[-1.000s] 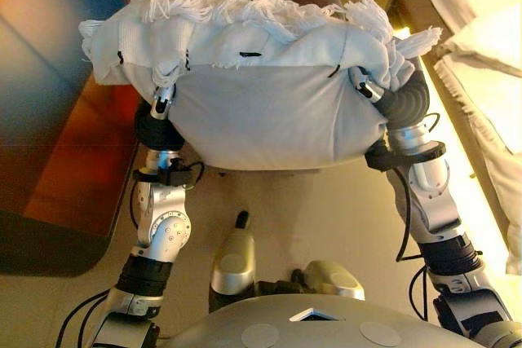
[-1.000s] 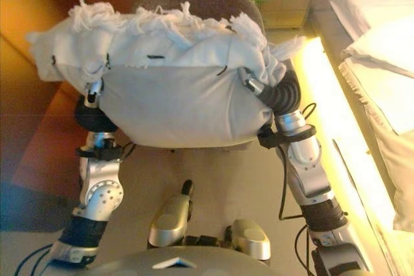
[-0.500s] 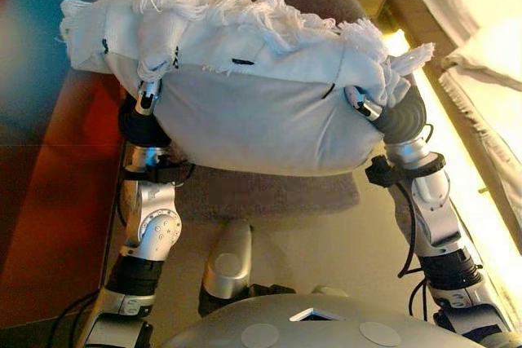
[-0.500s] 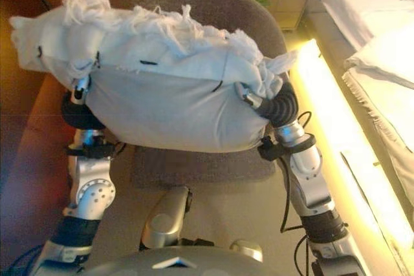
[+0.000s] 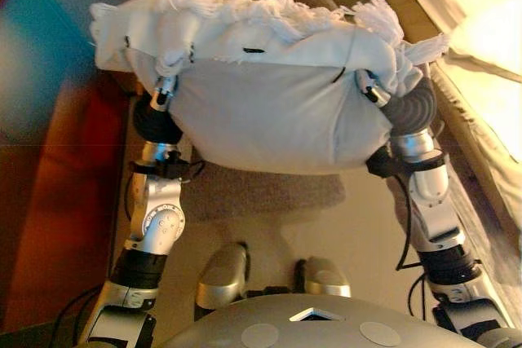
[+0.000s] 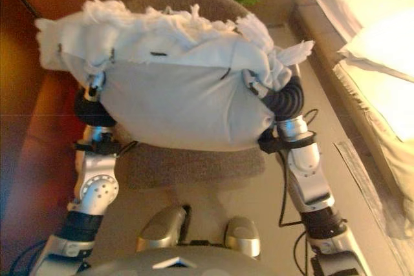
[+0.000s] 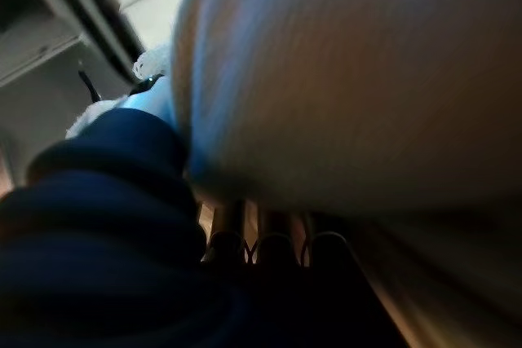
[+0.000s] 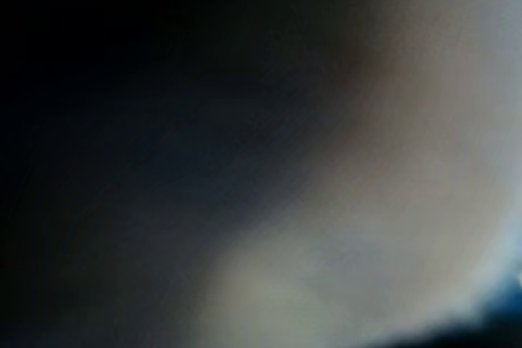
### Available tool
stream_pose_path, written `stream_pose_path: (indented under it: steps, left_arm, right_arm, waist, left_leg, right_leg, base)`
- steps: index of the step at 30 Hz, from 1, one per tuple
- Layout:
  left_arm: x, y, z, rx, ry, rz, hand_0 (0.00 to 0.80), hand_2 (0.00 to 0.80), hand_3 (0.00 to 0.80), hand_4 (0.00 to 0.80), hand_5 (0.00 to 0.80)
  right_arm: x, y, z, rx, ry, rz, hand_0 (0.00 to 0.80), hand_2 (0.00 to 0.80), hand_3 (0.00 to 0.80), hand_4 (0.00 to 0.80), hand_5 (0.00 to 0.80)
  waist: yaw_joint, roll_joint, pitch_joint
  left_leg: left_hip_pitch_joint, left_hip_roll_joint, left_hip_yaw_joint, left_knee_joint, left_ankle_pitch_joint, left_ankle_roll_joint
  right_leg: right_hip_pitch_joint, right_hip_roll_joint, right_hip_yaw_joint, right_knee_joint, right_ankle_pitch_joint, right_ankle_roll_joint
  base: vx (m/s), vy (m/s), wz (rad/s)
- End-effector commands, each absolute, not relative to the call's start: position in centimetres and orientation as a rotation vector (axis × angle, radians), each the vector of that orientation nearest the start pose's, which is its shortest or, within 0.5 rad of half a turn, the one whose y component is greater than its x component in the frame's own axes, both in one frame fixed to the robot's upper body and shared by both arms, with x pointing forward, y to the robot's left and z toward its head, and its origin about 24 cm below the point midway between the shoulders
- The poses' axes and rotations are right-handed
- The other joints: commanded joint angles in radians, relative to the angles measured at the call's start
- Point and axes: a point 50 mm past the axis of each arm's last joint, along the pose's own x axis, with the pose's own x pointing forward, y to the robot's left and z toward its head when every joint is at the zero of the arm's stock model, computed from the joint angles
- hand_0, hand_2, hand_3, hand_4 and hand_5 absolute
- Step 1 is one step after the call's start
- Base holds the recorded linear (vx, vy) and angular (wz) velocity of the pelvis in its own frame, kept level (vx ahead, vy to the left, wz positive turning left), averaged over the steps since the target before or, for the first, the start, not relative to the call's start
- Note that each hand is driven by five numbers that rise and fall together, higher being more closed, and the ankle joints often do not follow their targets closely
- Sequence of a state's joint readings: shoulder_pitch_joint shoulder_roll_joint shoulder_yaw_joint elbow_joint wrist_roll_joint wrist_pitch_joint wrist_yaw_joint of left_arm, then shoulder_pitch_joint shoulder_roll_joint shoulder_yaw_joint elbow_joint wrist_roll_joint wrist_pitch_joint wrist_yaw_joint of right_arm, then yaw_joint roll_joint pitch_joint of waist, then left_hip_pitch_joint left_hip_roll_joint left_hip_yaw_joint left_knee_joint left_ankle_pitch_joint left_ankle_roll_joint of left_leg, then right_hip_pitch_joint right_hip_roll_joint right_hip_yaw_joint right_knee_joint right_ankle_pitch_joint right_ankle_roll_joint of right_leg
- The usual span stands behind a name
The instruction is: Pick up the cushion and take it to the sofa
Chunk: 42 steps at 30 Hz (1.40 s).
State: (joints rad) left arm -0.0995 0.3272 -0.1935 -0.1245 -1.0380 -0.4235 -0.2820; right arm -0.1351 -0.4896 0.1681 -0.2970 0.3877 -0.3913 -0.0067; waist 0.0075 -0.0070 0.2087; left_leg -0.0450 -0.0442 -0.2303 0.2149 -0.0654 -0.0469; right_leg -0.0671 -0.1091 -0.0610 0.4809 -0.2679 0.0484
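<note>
cushion (image 5: 269,112) between left hand (image 5: 163,91) and right hand (image 5: 369,87), apparently above chair (image 5: 269,189)

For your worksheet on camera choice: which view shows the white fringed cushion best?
The left eye view: the whole cushion shows, held between the left hand and right hand. The right eye view matches it. Both wrist views show the fabric only close up.
</note>
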Motion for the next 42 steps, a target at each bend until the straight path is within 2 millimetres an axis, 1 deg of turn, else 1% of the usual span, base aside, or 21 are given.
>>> stream_pose_path:
  steps: [1,2,3,4,5,6,7,8,9,10,11,13,15,19,21,26,29,33,36,40,42]
  left_arm:
    - [23.8,14.7,17.5,-0.660,-0.797,-0.620,0.800,0.800,0.800,0.800,0.800]
    - [23.6,14.8,16.9,-0.669,-0.765,-0.613,0.800,0.800,0.800,0.800,0.800]
    - [23.5,14.8,16.6,-0.685,-0.752,-0.615,0.800,0.800,0.800,0.800,0.800]
    - [23.5,14.8,16.4,-0.695,-0.746,-0.611,0.800,0.800,0.800,0.800,0.800]
    - [23.5,15.0,15.6,-0.717,-0.722,-0.605,0.800,0.800,0.800,0.800,0.800]
    - [23.5,15.0,15.3,-0.723,-0.713,-0.604,0.800,0.800,0.800,0.800,0.800]
    - [23.5,15.0,15.1,-0.724,-0.710,-0.604,0.800,0.800,0.800,0.800,0.800]
    - [23.7,14.5,15.0,-0.718,-0.708,-0.628,0.800,0.800,0.800,0.800,0.800]
    - [23.9,14.2,15.0,-0.708,-0.709,-0.631,0.800,0.800,0.800,0.800,0.800]
    - [24.1,14.0,15.1,-0.699,-0.706,-0.624,0.800,0.800,0.800,0.800,0.800]
    - [24.2,13.9,15.2,-0.695,-0.698,-0.614,0.800,0.800,0.800,0.800,0.800]
    - [24.3,13.7,15.3,-0.687,-0.689,-0.598,0.800,0.800,0.800,0.800,0.800]
    - [24.3,13.8,15.2,-0.681,-0.677,-0.583,0.800,0.800,0.800,0.800,0.800]
    - [24.8,13.8,13.9,-0.624,-0.591,-0.532,0.800,0.800,0.800,0.800,0.800]
    - [25.2,13.7,13.5,-0.591,-0.551,-0.528,0.800,0.800,0.800,0.800,0.800]
    - [26.8,13.1,12.8,-0.456,-0.457,-0.532,0.800,0.800,0.800,0.800,0.800]
    - [27.8,13.0,11.8,-0.398,-0.398,-0.519,0.800,0.800,0.800,0.800,0.800]
    - [27.9,13.0,11.5,-0.405,-0.385,-0.507,0.800,0.800,0.800,0.800,0.800]
    - [27.4,13.2,11.8,-0.456,-0.418,-0.497,0.800,0.800,0.800,0.800,0.800]
    - [26.4,13.5,12.3,-0.494,-0.475,-0.478,0.800,0.800,0.800,0.800,0.800]
    - [25.9,13.8,12.6,-0.516,-0.504,-0.463,0.800,0.800,0.800,0.800,0.800]
  right_arm:
    - [24.1,-13.7,19.7,0.030,-0.843,0.460,0.800,0.800,0.800,0.800,0.800]
    - [23.7,-14.3,19.2,0.006,-0.816,0.458,0.800,0.800,0.800,0.800,0.800]
    - [23.7,-14.6,18.9,0.002,-0.806,0.450,0.800,0.800,0.800,0.800,0.800]
    - [23.7,-14.6,18.8,0.003,-0.800,0.449,0.800,0.800,0.800,0.800,0.800]
    - [23.8,-14.8,18.4,-0.005,-0.786,0.438,0.800,0.800,0.800,0.800,0.800]
    - [23.9,-14.9,18.3,-0.012,-0.783,0.431,0.800,0.800,0.800,0.800,0.800]
    - [23.9,-14.9,18.2,-0.014,-0.780,0.427,0.800,0.800,0.800,0.800,0.800]
    - [24.2,-14.8,18.4,-0.028,-0.783,0.398,0.800,0.800,0.800,0.800,0.800]
    - [24.6,-14.7,18.5,-0.023,-0.775,0.387,0.800,0.800,0.800,0.800,0.800]
    - [25.0,-14.7,18.4,-0.013,-0.759,0.377,0.800,0.800,0.800,0.800,0.800]
    - [25.3,-14.9,18.1,-0.005,-0.739,0.364,0.800,0.800,0.800,0.800,0.800]
    - [25.4,-15.4,17.4,0.018,-0.701,0.357,0.800,0.800,0.800,0.800,0.800]
    - [25.5,-15.5,16.7,0.036,-0.666,0.358,0.800,0.800,0.800,0.800,0.800]
    - [25.6,-15.3,15.2,0.068,-0.609,0.321,0.800,0.800,0.800,0.800,0.800]
    - [25.8,-15.3,14.9,0.082,-0.592,0.287,0.800,0.800,0.800,0.800,0.800]
    - [27.1,-15.0,13.8,0.092,-0.531,0.199,0.800,0.800,0.800,0.800,0.800]
    - [27.9,-14.8,12.8,0.103,-0.483,0.143,0.800,0.800,0.800,0.800,0.800]
    - [27.4,-14.8,11.8,0.109,-0.458,0.114,0.800,0.800,0.800,0.800,0.800]
    - [26.4,-14.7,11.2,0.085,-0.460,0.117,0.800,0.800,0.800,0.800,0.800]
    - [25.5,-15.0,11.9,0.059,-0.506,0.144,0.800,0.800,0.800,0.800,0.800]
    - [25.1,-15.1,12.6,0.049,-0.540,0.166,0.800,0.800,0.800,0.800,0.800]
  waist:
    - [0.038,-0.070,-0.068]
    - [0.038,-0.082,-0.066]
    - [0.037,-0.080,-0.063]
    - [0.037,-0.078,-0.060]
    - [0.039,-0.059,-0.055]
    - [0.044,-0.048,-0.049]
    - [0.046,-0.043,-0.046]
    - [0.062,-0.024,-0.030]
    - [0.061,-0.029,-0.026]
    - [0.061,-0.030,-0.028]
    - [0.060,-0.028,-0.034]
    - [0.058,-0.027,-0.049]
    - [0.061,-0.032,-0.066]
    - [0.067,-0.041,-0.086]
    - [0.070,-0.043,-0.087]
    - [0.061,-0.033,-0.083]
    - [0.046,-0.019,-0.094]
    - [0.027,-0.005,-0.116]
    - [0.011,0.003,-0.129]
    - [0.005,0.004,-0.135]
    - [0.003,0.000,-0.132]
  left_leg:
    - [0.012,0.008,0.062,0.149,-0.101,0.017]
    - [-0.027,0.008,0.120,0.274,-0.064,0.005]
    - [-0.046,0.020,0.150,0.289,-0.058,0.001]
    - [-0.052,0.028,0.167,0.288,-0.054,0.000]
    - [-0.027,0.059,0.211,0.164,-0.035,-0.013]
    - [-0.012,0.068,0.218,0.085,-0.017,-0.020]
    - [-0.004,0.071,0.218,0.048,-0.004,-0.025]
    - [-0.052,0.088,0.211,-0.007,0.089,-0.052]
    - [-0.059,0.085,0.210,-0.005,0.077,-0.049]
    - [-0.037,0.079,0.202,-0.036,0.049,-0.040]
    - [-0.008,0.078,0.197,-0.081,0.044,-0.035]
    - [0.033,0.081,0.202,-0.135,0.043,-0.032]
    - [0.059,0.086,0.206,-0.161,0.039,-0.029]
    - [0.098,0.095,0.231,-0.191,0.030,-0.024]
    - [0.108,0.098,0.238,-0.202,0.030,-0.022]
    - [0.133,0.102,0.253,-0.226,0.030,-0.018]
    - [0.167,0.105,0.268,-0.245,0.027,-0.016]
    - [0.204,0.107,0.284,-0.266,0.020,-0.014]
    - [0.220,0.111,0.301,-0.269,0.011,-0.013]
    - [0.231,0.111,0.309,-0.263,-0.002,-0.012]
    - [0.229,0.110,0.315,-0.230,-0.018,-0.012]
  right_leg:
    - [-0.013,-0.056,0.041,-0.383,0.325,0.069]
    - [0.023,-0.064,0.006,-0.386,0.313,0.043]
    - [0.040,-0.059,-0.011,-0.388,0.306,0.034]
    - [0.049,-0.056,-0.018,-0.388,0.301,0.029]
    - [0.072,-0.047,-0.049,-0.393,0.285,0.034]
    - [0.084,-0.042,-0.058,-0.400,0.277,0.037]
    - [0.091,-0.041,-0.063,-0.404,0.274,0.038]
    - [0.109,-0.028,-0.068,-0.421,0.264,0.036]
    - [0.113,-0.036,-0.069,-0.439,0.266,0.036]
    - [0.114,-0.048,-0.080,-0.449,0.272,0.042]
    - [0.119,-0.053,-0.091,-0.458,0.276,0.046]
    - [0.134,-0.057,-0.104,-0.484,0.283,0.054]
    - [0.145,-0.061,-0.108,-0.499,0.289,0.061]
    - [0.170,-0.068,-0.118,-0.510,0.290,0.073]
    - [0.175,-0.070,-0.121,-0.512,0.290,0.078]
    - [0.185,-0.075,-0.121,-0.522,0.295,0.086]
    - [0.209,-0.076,-0.117,-0.535,0.298,0.089]
    - [0.232,-0.077,-0.109,-0.550,0.296,0.091]
    - [0.239,-0.078,-0.101,-0.552,0.291,0.091]
    - [0.246,-0.075,-0.099,-0.553,0.284,0.090]
    - [0.247,-0.075,-0.095,-0.551,0.282,0.087]
  base:
    - [0.290,-0.093,0.61]
    - [0.269,-0.081,0.59]
    - [0.314,-0.083,0.78]
    - [0.236,0.043,0.92]
    - [0.227,0.087,0.83]
    - [0.218,0.104,0.67]
    - [0.129,0.108,0.62]
    - [0.093,0.108,0.66]
    - [0.097,0.149,0.55]
    - [0.112,0.130,0.34]
    - [0.142,0.127,0.20]
    - [0.157,0.080,0.13]
    - [0.166,0.051,0.13]
    - [0.152,0.023,0.01]
    - [0.088,-0.006,0.01]
    - [0.054,-0.005,0.02]
    - [0.111,0.001,-0.01]
    - [0.117,-0.016,-0.03]
    - [0.060,-0.051,-0.05]
    - [0.015,-0.093,-0.22]
    - [-0.017,-0.077,-0.31]
